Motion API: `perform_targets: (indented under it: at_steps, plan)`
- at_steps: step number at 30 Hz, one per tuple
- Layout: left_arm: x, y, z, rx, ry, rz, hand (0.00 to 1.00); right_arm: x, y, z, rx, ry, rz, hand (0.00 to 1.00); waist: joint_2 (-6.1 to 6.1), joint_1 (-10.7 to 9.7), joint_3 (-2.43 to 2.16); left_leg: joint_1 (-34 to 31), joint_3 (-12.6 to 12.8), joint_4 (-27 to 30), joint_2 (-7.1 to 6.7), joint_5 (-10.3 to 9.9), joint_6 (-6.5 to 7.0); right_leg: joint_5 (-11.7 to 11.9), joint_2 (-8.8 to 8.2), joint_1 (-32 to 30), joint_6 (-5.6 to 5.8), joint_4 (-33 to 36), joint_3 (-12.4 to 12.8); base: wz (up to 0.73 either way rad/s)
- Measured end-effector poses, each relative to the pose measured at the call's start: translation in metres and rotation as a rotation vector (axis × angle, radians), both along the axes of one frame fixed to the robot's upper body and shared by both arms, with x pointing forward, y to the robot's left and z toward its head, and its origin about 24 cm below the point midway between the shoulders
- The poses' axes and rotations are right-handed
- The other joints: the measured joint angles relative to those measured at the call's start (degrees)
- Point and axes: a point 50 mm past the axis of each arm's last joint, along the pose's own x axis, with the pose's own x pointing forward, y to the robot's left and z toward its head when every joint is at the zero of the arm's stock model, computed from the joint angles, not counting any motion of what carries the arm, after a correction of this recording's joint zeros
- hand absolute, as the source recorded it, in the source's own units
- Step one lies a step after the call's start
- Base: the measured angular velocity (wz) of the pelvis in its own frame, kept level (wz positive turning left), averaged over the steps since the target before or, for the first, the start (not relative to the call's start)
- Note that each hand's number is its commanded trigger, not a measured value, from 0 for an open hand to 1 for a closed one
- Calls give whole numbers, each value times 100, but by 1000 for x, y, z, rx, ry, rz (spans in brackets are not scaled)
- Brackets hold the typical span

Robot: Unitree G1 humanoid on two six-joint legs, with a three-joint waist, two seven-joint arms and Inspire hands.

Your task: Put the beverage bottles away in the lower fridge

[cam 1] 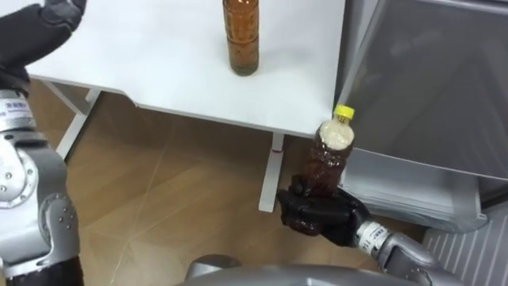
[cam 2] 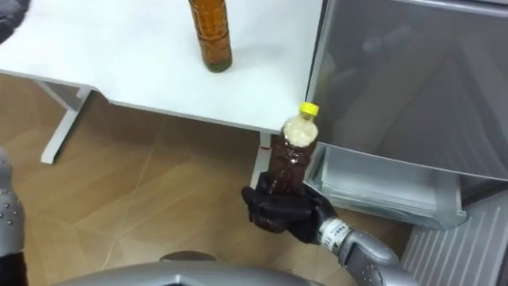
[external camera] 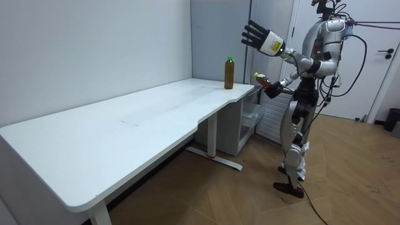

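A brown drink bottle with a yellow cap [cam 1: 331,155] is held tilted in my right hand [cam 1: 317,216], whose fingers are curled round its lower part. It hangs over the floor, just off the table's corner and in front of the fridge's lower compartment [cam 1: 397,191], which stands open. A second brown bottle [cam 1: 240,36] stands on the white table [cam 1: 159,63] near its far end; in the room view this second bottle [external camera: 229,73] has a green cap. My left hand [external camera: 256,34] is raised high above the table with its fingers spread, holding nothing.
The tall grey fridge [cam 1: 429,79] rises right of the table's end. A white table leg [cam 1: 270,179] stands close to my right hand. I stand on the wood floor [cam 1: 175,199] in front of table end and fridge. A white door [external camera: 381,56] is behind me.
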Motion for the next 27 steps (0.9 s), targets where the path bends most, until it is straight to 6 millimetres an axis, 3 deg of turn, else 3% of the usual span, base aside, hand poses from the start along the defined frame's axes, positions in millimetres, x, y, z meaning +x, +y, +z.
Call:
perform_targets:
  at_steps: [4, 8, 12, 15, 19, 21, 27]
  plan:
    - [-15, 16, -39, -113, 149, 114, 0, -3, -3, -3, -34, 25, -30, 100, -32, -1, -22, -12, 8, -23, -6, 0, 3, -1, -3, -40, 2, 7, 20, -2]
    - [-40, 25, -100, -258, 388, 225, 0, -9, -5, -6, -54, 53, -55, 100, -74, -22, -43, 105, 0, -52, -7, 0, 5, -5, -2, 68, 7, -3, 57, 0]
    - [-59, 11, -160, -374, 644, 233, 0, -9, -6, -10, -55, 76, -64, 100, -105, -41, -39, 170, -2, -83, -11, -5, 10, -5, -9, 129, 8, 2, 22, 1]
    - [-68, -9, -188, -404, 802, 175, 0, -13, -8, -16, -58, 113, -80, 100, -140, -72, -40, 77, -9, -7, -19, -11, 14, -5, -15, 92, 8, 2, 18, 0]
    - [-88, -25, -216, -424, 967, 106, 0, -21, -11, -24, -89, 171, -104, 100, -141, -212, -37, 59, -10, -8, -21, -9, 12, -5, -18, 81, 8, 2, 7, 0]
    - [-108, -36, -228, -450, 1058, 62, 0, -27, -13, -29, -91, 205, -113, 100, -185, -349, -38, 42, 24, -25, -18, -8, 10, -16, -36, 41, 8, -1, 24, -5]
    - [-141, -48, -254, -471, 1273, -6, 0, -44, -19, -42, -107, 317, -184, 100, -308, -496, -36, 3, 62, -48, -17, -6, 11, -23, -18, -9, 16, -1, 35, 0]
